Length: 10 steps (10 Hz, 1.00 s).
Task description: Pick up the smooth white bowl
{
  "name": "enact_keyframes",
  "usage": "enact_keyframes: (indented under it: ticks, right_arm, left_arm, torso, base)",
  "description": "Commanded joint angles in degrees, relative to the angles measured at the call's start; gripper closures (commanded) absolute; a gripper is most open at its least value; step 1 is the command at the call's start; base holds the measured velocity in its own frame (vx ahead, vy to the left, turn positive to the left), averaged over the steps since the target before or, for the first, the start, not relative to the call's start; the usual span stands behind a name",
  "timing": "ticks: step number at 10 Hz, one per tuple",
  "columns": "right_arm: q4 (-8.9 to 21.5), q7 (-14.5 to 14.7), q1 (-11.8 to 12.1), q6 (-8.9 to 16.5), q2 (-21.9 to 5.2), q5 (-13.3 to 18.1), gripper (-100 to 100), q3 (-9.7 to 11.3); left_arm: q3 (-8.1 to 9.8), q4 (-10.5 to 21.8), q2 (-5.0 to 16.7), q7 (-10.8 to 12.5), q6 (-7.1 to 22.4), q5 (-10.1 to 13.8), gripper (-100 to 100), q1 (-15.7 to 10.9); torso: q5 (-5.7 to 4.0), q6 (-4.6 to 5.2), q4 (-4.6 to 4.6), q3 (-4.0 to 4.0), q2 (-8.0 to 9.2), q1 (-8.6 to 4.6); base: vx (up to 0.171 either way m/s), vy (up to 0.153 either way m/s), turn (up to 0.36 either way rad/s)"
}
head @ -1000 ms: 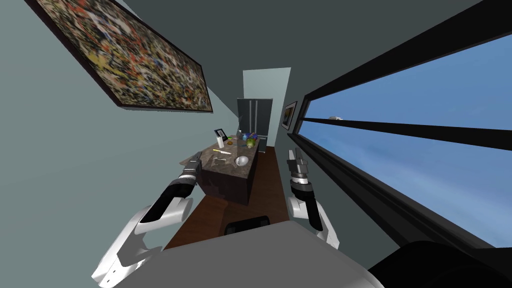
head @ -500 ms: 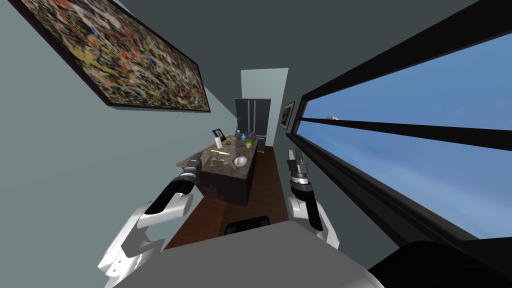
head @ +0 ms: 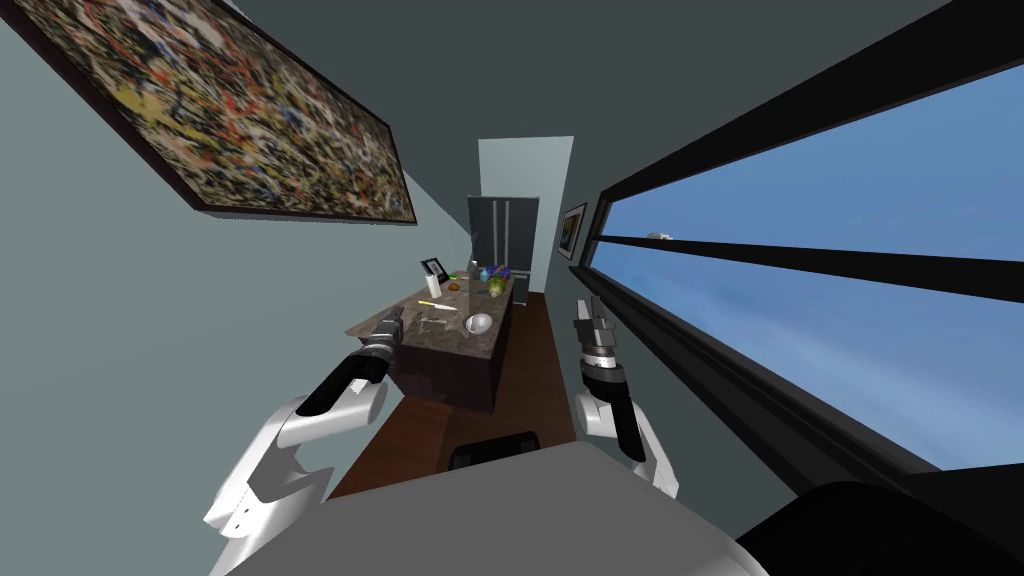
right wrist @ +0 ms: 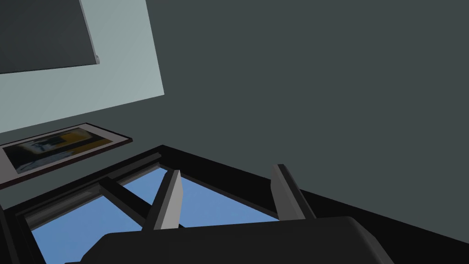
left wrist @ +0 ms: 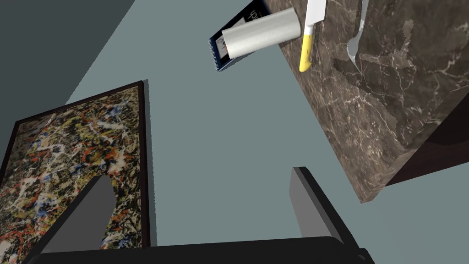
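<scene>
Bowl, white and round, sits upright on the near right part of a dark marbled surface, close to its right edge, with nothing touching it. A wide window runs along my right and a big speckled painting hangs on the wall to my left; the surface is a long island running away from me between them. Left hand hovers by the island's near left corner, well apart from the bowl, its fingers spread wide on nothing. Right hand is raised out to the right of the island, beside the window, fingers apart and empty too. Further along the top a white cylinder stands in front of a dark framed panel. Near them lies a yellow-handled knife, then a grey fork, which is left of the bowl.
</scene>
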Motion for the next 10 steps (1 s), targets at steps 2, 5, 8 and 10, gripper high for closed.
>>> enact_keyframes:
  ticks: [2,5,8,10]
  right_arm:
    - [0.0,0.0,0.0,0.0,0.0,0.0,0,0.0]
    - [0.0,0.0,0.0,0.0,0.0,0.0,0,0.0]
    - [0.0,0.0,0.0,0.0,0.0,0.0,0,0.0]
    - [0.0,0.0,0.0,0.0,0.0,0.0,0,0.0]
  left_arm:
    - [0.27,0.3,0.0,0.2,3.5,0.0,-100,-0.7]
    - [1.31,1.2,-0.3,0.8,9.0,0.2,-100,-3.6]
    - [1.81,1.8,-0.5,1.0,13.8,0.5,-100,-5.0]
    - [2.30,2.4,-0.6,1.2,17.1,0.9,-100,-6.4]
  torso:
    - [0.00,-0.02,0.00,0.00,0.00,0.01]
    - [0.00,-0.02,-0.01,-0.01,-0.02,0.00]
    - [0.00,-0.03,0.00,0.00,0.01,0.01]
    - [-0.01,-0.03,-0.01,-0.01,-0.01,-0.03]
  base:
    - [0.009,-0.006,-0.021]
    - [0.017,-0.017,-0.067]
    - [0.014,-0.015,-0.039]
    - [0.018,-0.025,-0.063]
